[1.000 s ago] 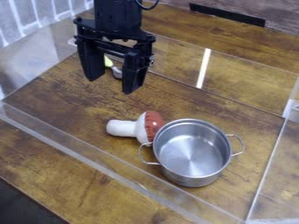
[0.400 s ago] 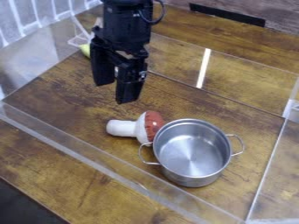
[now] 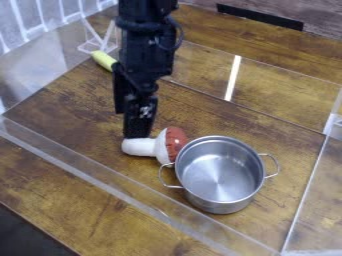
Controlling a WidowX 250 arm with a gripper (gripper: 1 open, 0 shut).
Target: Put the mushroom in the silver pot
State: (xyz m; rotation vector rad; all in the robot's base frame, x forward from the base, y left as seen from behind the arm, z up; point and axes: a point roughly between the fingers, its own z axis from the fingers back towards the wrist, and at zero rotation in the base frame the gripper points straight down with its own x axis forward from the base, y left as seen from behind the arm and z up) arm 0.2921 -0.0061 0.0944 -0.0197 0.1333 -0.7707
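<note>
Tool (image 3: 138,122) above the mushroom (image 3: 154,145), jaws apart.
Mushroom lies touching the silver pot (image 3: 219,174) on the wooden table (image 3: 67,125); a yellow-handled spoon (image 3: 103,60) sits behind the arm.

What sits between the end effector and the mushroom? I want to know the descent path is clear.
Nothing. In the camera view the open end effector hangs just above the mushroom, which lies on its side against the silver pot.
</note>
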